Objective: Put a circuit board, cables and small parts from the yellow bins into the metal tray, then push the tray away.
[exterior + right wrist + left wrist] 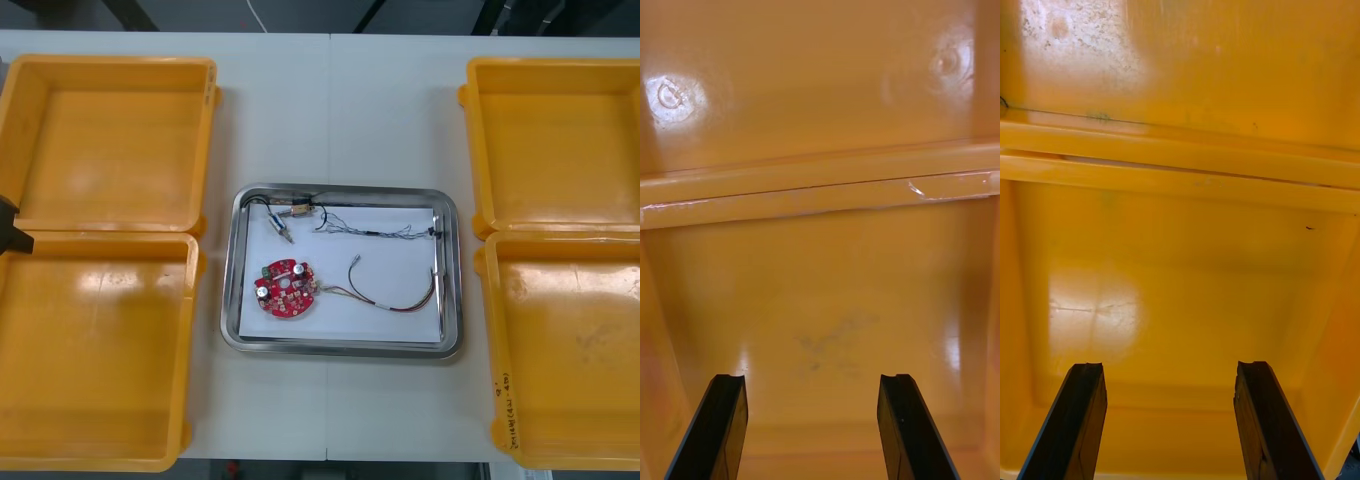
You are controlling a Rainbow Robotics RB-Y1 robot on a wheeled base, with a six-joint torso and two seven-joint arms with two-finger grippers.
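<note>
We see the metal tray [452, 300], white inside, mid-table [330, 110] between the yellow bins [100, 350]; the red circuit board [287, 288] lies in its left part, a red and yellow cable [385, 303] just beside it; a thin dark cable [380, 232] runs along the far side, ending by what may be a small metal part [298, 212]; the left gripper [1171, 367] hangs spread and empty over a bin floor; the right gripper [812, 379] does likewise.
</note>
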